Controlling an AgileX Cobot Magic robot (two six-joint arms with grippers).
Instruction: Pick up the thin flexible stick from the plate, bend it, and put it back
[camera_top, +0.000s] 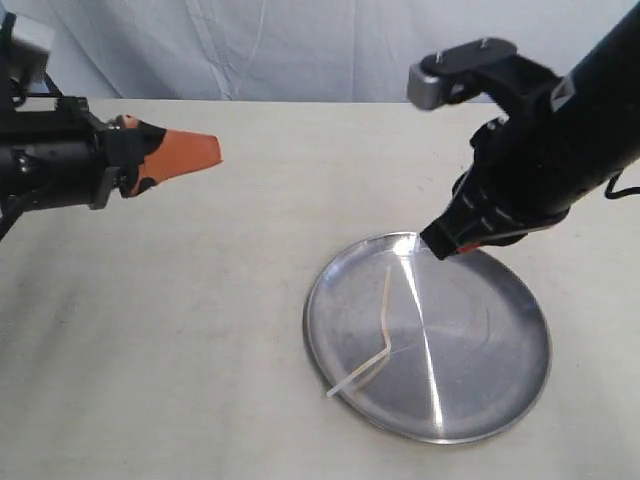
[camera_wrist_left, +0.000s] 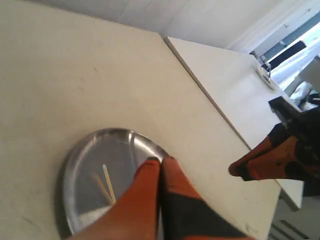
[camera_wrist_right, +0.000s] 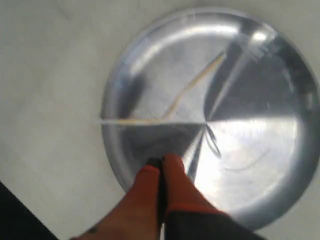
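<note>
The silver plate (camera_top: 500, 400) lies on the table at the lower right. On it rests the thin flexible stick (camera_top: 385, 305), pale cream and kinked into an angle, one end poking over the plate's near-left rim. The stick also shows as a bent strand (camera_wrist_right: 190, 87) in the right wrist view and as a short pale strand (camera_wrist_left: 108, 182) in the left wrist view. My right gripper (camera_top: 432, 243) is shut and empty, hovering over the plate's far rim, apart from the stick. At the far left my left gripper (camera_top: 215, 150) is raised well above the table, shut and holding nothing.
A pale bare table (camera_top: 200, 330) carries the plate. A bright glare streak (camera_top: 425, 330) crosses the plate's middle. A light curtain (camera_top: 300, 45) hangs behind the table. In the left wrist view, another white tabletop (camera_wrist_left: 225, 85) stands beyond the table's edge.
</note>
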